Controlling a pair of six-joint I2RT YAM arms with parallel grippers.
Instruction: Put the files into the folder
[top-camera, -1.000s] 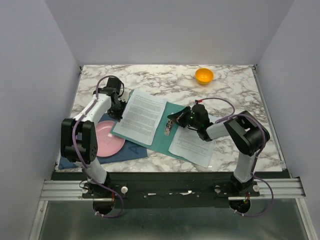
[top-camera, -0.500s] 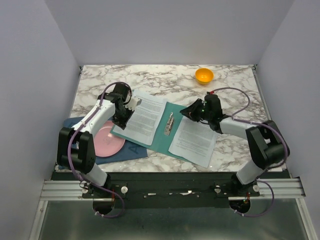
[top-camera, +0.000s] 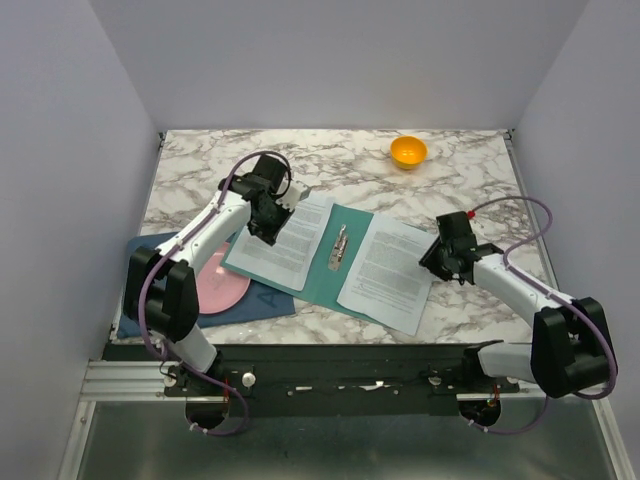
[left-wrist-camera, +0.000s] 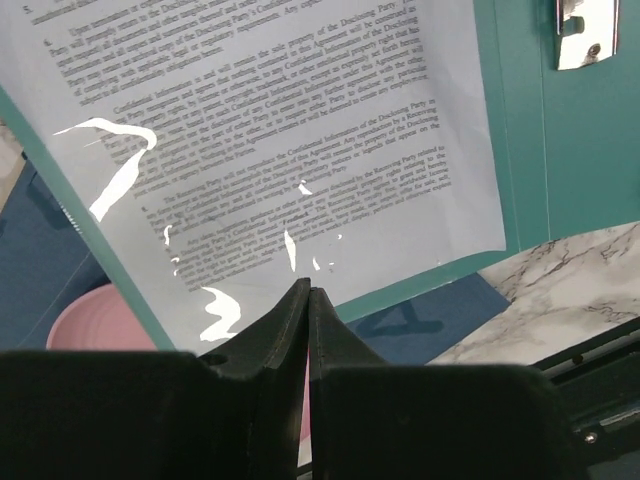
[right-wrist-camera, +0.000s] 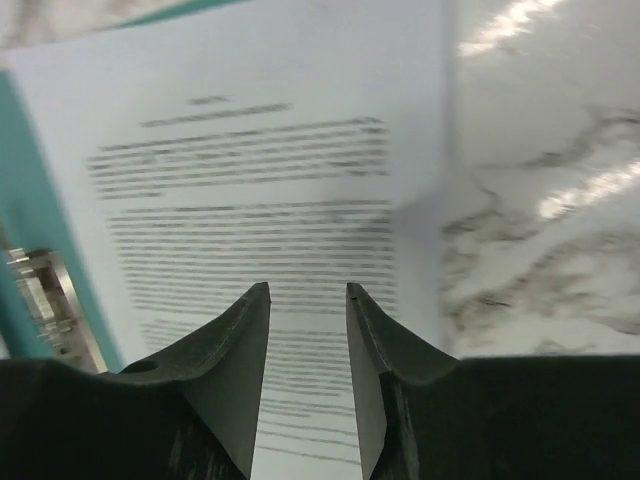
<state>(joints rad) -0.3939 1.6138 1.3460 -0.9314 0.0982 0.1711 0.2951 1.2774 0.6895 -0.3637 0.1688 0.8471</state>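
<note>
- Across the whole workspace: marble table, both arms reaching in from the near edge.
- folder, teal, lies open and flat mid-table, angled. Its left near corner lies over the blue placemat.
- files: two printed sheets, both on the open folder.
- left sheet is on the folder's left half, with its far corner poking past the folder edge.
- right sheet is on the right half, with its near and right edges hanging over onto bare marble.
- pink plate sits on the placemat, just beside the folder's left corner and partly hidden by the left arm.
- left gripper is over the left edge of the left sheet. In the wrist view the fingers are pressed together with nothing between them. Can't tell if it touches the paper.
- right gripper is at the right edge of the right sheet. Its jaws are parted with a clear gap and nothing held; printed text shows beyond the fingers.
- orange bowl is at the far side of the table, well apart from the folder.
- metal clip lies along the folder spine between the two sheets, with no paper under it.
</note>
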